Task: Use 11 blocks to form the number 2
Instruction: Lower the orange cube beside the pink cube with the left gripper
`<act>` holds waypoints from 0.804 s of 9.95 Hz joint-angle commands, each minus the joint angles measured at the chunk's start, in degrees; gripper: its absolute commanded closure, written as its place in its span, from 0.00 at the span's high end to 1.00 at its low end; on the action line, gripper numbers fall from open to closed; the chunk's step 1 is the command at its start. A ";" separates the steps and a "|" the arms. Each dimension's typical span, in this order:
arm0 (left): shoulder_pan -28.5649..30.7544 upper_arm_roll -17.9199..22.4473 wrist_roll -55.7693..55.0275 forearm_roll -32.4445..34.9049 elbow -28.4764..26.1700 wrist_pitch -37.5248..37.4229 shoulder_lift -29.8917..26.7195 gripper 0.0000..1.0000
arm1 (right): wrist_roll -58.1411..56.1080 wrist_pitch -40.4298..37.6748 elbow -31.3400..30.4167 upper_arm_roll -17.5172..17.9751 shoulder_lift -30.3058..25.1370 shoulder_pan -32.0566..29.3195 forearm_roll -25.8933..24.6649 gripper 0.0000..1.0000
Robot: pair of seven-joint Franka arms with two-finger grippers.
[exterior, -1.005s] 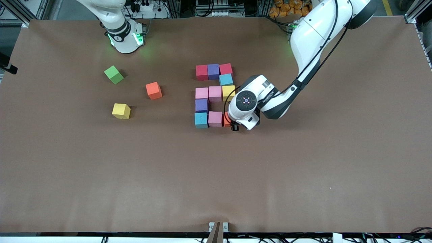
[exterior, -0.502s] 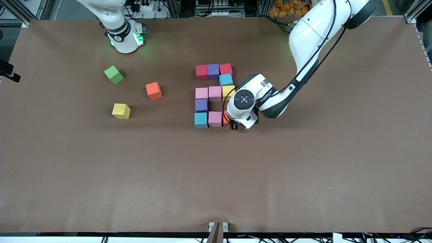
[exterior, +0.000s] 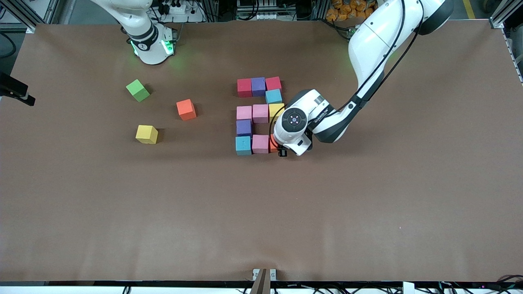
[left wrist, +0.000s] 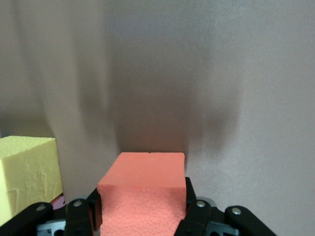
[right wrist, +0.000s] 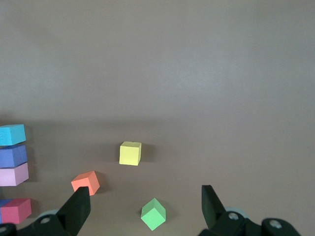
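Observation:
The number 2 (exterior: 260, 113) lies mid-table as mixed-colour blocks. Its farthest row is red (exterior: 244, 87), purple (exterior: 258, 86), red (exterior: 273, 83), with light blue (exterior: 273, 96) below. The middle row is pink (exterior: 244, 112), pink (exterior: 260, 113), yellow (exterior: 276, 109). Then come purple (exterior: 244, 127), light blue (exterior: 243, 145) and pink (exterior: 260, 143). My left gripper (exterior: 282, 152) is shut on an orange block (left wrist: 142, 196), low at the nearest row's open end beside that pink block. My right gripper (right wrist: 145, 194) is open and empty, high over the loose cubes.
Toward the right arm's end lie a loose orange cube (exterior: 186, 109), a yellow cube (exterior: 146, 134) and a green cube (exterior: 138, 90). The left arm's wrist (exterior: 294, 122) hangs over the digit's edge at the left arm's end, beside the yellow block (left wrist: 24, 172).
My left gripper has shifted slightly toward the digit with the orange block. A dark part at the front view's edge by the right arm's end has drifted lower.

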 commanded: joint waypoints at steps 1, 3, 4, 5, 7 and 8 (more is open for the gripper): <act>-1.25 1.25 -0.53 -0.19 1.67 -1.07 0.49 0.00 | 0.59 0.22 0.16 0.00 -0.05 -0.53 0.76 1.00; -1.51 1.78 -0.44 -0.28 1.93 -1.07 0.49 0.00 | 0.77 -0.30 0.77 -0.18 -0.23 -0.62 0.67 1.00; -1.86 1.78 -0.44 -0.28 2.02 -1.07 0.49 0.00 | 0.77 -1.87 0.86 -0.79 -0.84 -1.14 0.32 1.00; -1.95 1.78 -0.44 -0.28 2.02 -0.98 0.49 0.00 | 0.68 -2.23 0.95 -1.14 -0.58 -2.28 0.84 1.00; -2.30 1.78 -0.53 -0.37 2.02 -0.98 0.49 0.00 | 0.59 -1.80 0.95 -0.97 -0.23 -1.94 1.10 1.00; -2.30 1.78 -0.44 -0.46 2.11 -0.98 0.49 0.00 | 0.59 -0.14 0.95 -0.88 -0.23 -1.68 1.02 1.00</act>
